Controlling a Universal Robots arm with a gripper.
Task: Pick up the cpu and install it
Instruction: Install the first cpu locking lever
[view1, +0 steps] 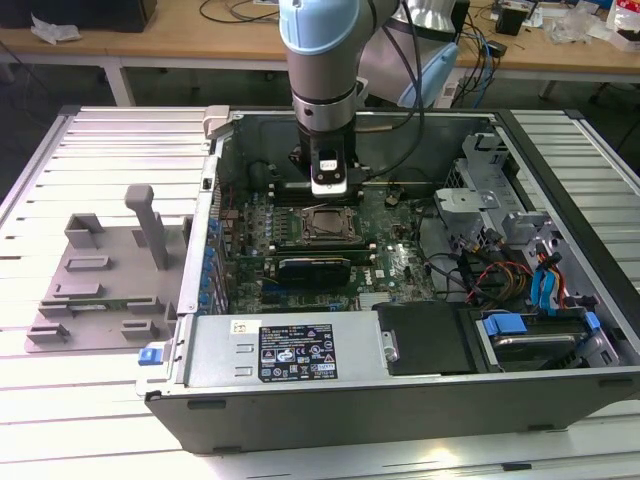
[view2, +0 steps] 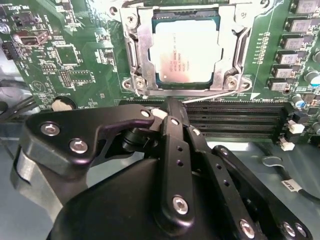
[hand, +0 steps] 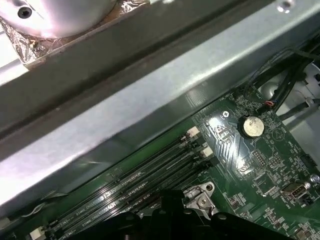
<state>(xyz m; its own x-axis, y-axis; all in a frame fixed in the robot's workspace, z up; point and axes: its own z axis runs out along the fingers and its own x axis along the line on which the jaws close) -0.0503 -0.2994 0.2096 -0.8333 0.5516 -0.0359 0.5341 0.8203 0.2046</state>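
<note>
The big open computer case (view1: 400, 380) fills the middle of the exterior view, lying on a pale slatted table (view1: 60, 420). A grey holder tray (view1: 100, 290) sits on the table at the left of the frame, well apart from the work. Inside the case lies the green motherboard (view1: 395, 270), and the robot arm (view1: 320, 60) comes down into it from the top middle of the frame.

The black gripper (view2: 172, 112) takes up the lower half of the second wrist view. Its jaws look pulled in tight together, and I see nothing held between them. The tips are partly hidden by the gripper's own body, so this is my best reading.

The cpu (view2: 186, 52) is in the upper middle of the second wrist view. It lies flat inside the socket frame (view2: 137, 55), shiny top facing up, so it looks to be already sitting in its place. A thin metal lever (view2: 220, 95) runs along the frame's lower edge. The black memory slots (view2: 235, 117) lie between the cpu and the gripper.

The cpu is just beyond the gripper tips, up the frame from them, near but not touching. It is nearly square, so it has no clearly long side. Its edges run straight with the socket frame and with the memory slots.
</note>
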